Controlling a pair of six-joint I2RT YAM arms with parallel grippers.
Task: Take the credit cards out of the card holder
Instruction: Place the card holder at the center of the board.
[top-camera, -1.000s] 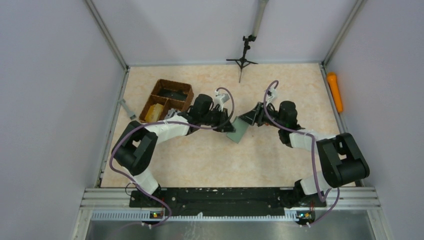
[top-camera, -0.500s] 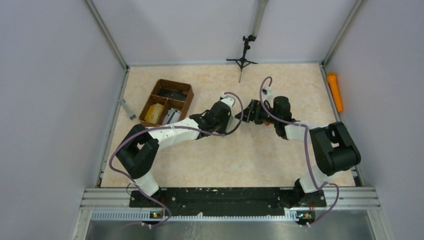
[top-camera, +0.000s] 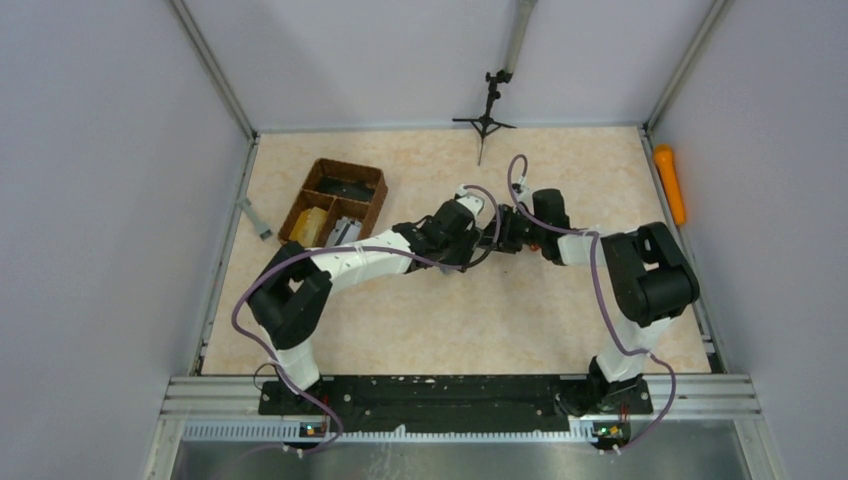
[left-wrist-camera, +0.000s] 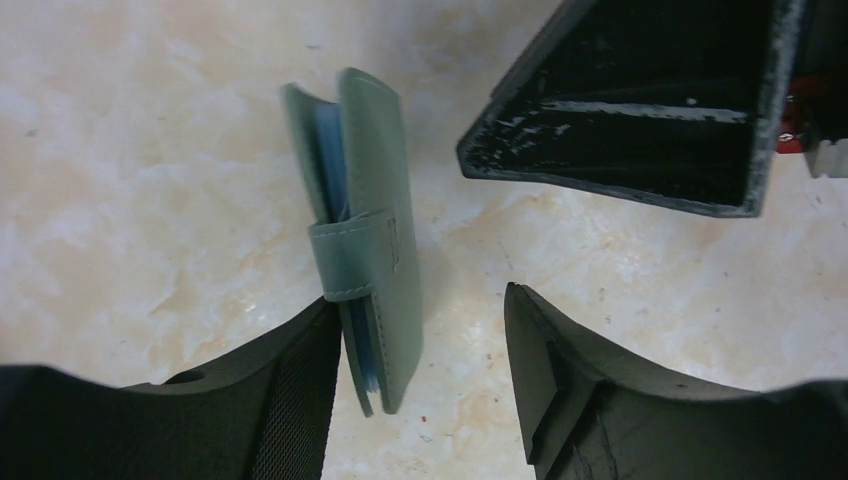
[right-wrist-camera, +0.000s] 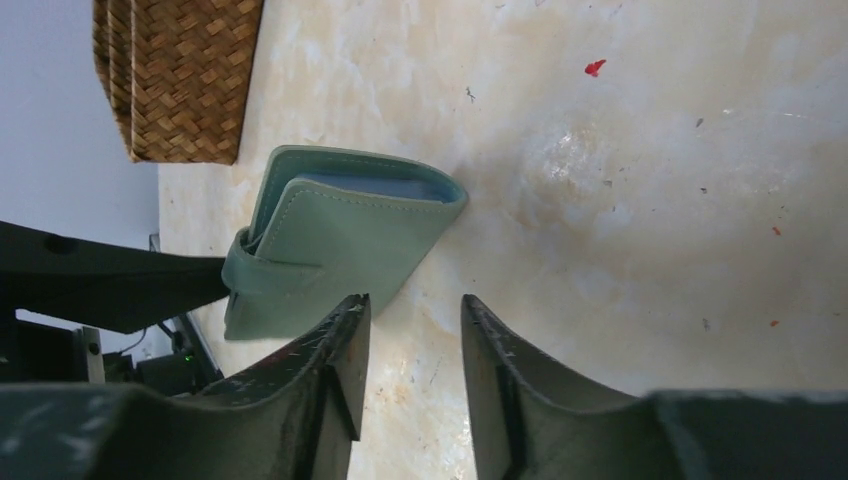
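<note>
Since second ago: both arms drawn in to mid-counter, hands now close together; card holder (left-wrist-camera: 370, 200), then held up between them, now down on counter (left-wrist-camera: 150, 150).
Holder folded, strap wrapped over front, blue-grey lining at open edge; cards inside not distinguishable.
Left hand (left-wrist-camera: 425, 305) open: holder sits between fingers, against one, clear of other.
Right hand (right-wrist-camera: 412, 302) fingers narrowly parted, nothing between; holder just beside one finger.
Wicker tray (right-wrist-camera: 180, 70) off to left side, apart from holder.
</note>
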